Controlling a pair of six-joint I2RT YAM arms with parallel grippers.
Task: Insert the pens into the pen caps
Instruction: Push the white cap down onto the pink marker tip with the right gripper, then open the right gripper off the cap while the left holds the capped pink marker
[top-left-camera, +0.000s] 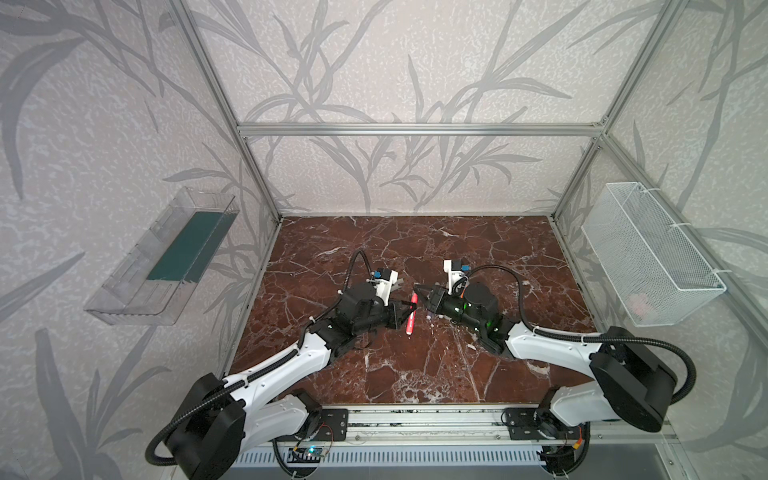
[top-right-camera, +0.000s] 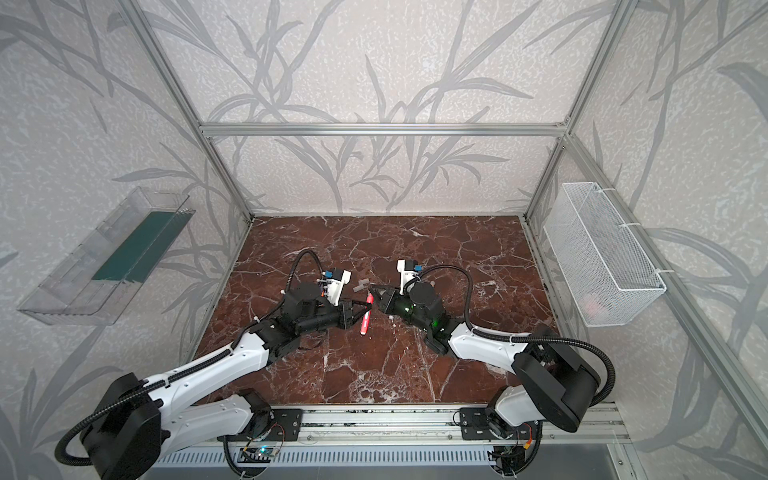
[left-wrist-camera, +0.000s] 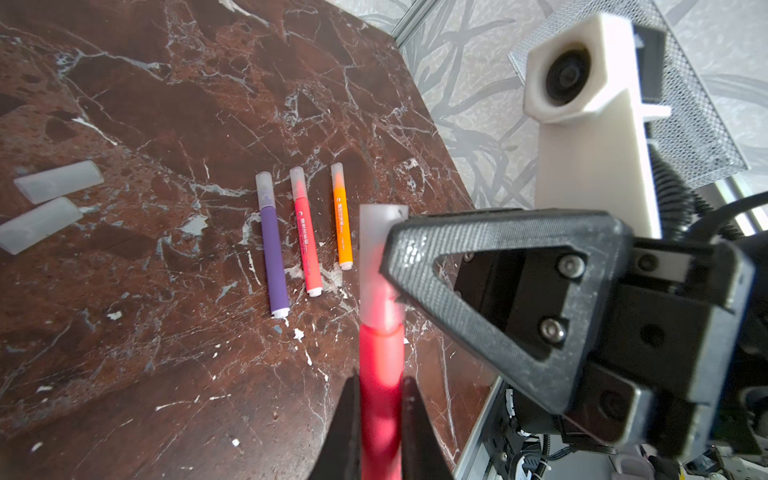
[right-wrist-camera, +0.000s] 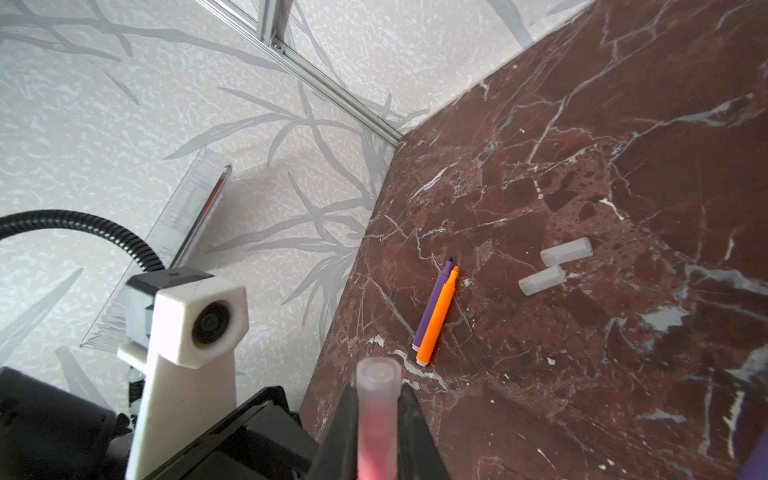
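Observation:
My left gripper (left-wrist-camera: 380, 386) is shut on the barrel of a pink-red pen (left-wrist-camera: 381, 357), held above the marble. A translucent pen cap (left-wrist-camera: 380, 266) sits over that pen's tip, and my right gripper (right-wrist-camera: 377, 390) is shut on this cap (right-wrist-camera: 376, 411). In both top views the two grippers meet mid-table around the pen (top-left-camera: 411, 318) (top-right-camera: 365, 320). Three capped pens lie side by side: purple (left-wrist-camera: 272, 249), pink-red (left-wrist-camera: 306, 237), orange (left-wrist-camera: 341, 216). An uncapped purple pen (right-wrist-camera: 430, 309) and an uncapped orange pen (right-wrist-camera: 440, 320) lie together. Two loose caps (right-wrist-camera: 566, 251) (right-wrist-camera: 542, 280) rest nearby.
A clear plastic tray (top-left-camera: 166, 257) hangs on the left wall and a white wire basket (top-left-camera: 652, 253) on the right wall. Aluminium frame posts border the marble table (top-left-camera: 415, 374). The loose caps (top-right-camera: 361, 286) lie just behind the grippers.

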